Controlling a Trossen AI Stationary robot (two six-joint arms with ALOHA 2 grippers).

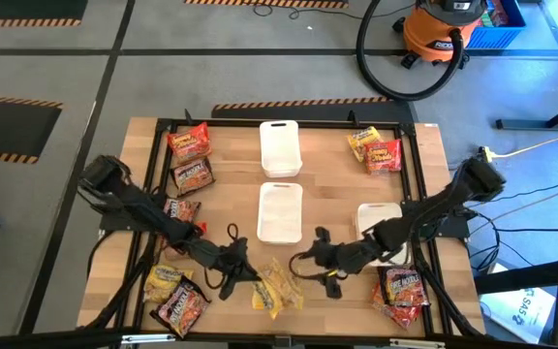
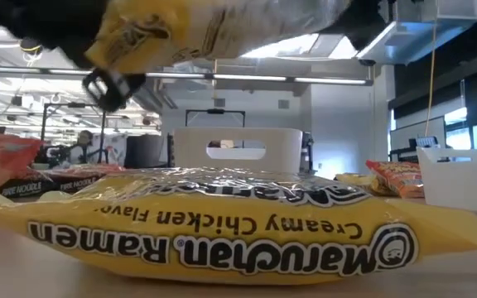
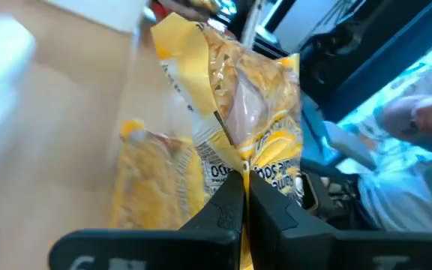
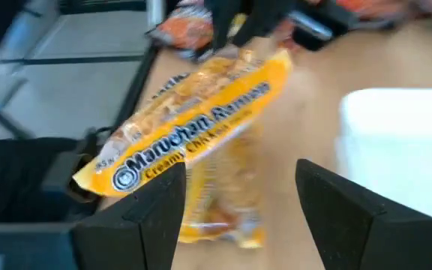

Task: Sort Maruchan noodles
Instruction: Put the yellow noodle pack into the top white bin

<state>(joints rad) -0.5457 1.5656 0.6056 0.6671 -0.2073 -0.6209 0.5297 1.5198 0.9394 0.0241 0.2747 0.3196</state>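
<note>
The wooden table (image 1: 231,165) is seen from above with three white trays (image 1: 280,147) set down its middle and right, and Maruchan noodles scattered in groups: red-orange and dark packets (image 1: 189,160) along the left side, a yellow and a red one (image 1: 376,150) at the far right, more at both near corners. Both arms are reached in toward the near middle of the table, where two yellow packets are found.

One yellow packet (image 3: 235,120) is clamped by the left gripper (image 3: 242,199), whose jaws are closed on the packet's edge; in the low view it hangs above the table, clear of the surface. Its long axis runs slantwise between the two arms toward the table's near edge, and the packet is seen crosswise in front of the right gripper (image 4: 238,202), printed face toward that camera. The right jaws are spread wide with nothing between them, just beside the packet, not touching it.

A second yellow packet (image 2: 222,228) lies flat on the table beneath the held one, near the front edge.

The coming move is judged to turn on this: the lifted packet is already in the left arm's hold, so the left arm is the one placed to carry it to a tray, while the right gripper would have to close in across the packet's short side to take it
</note>
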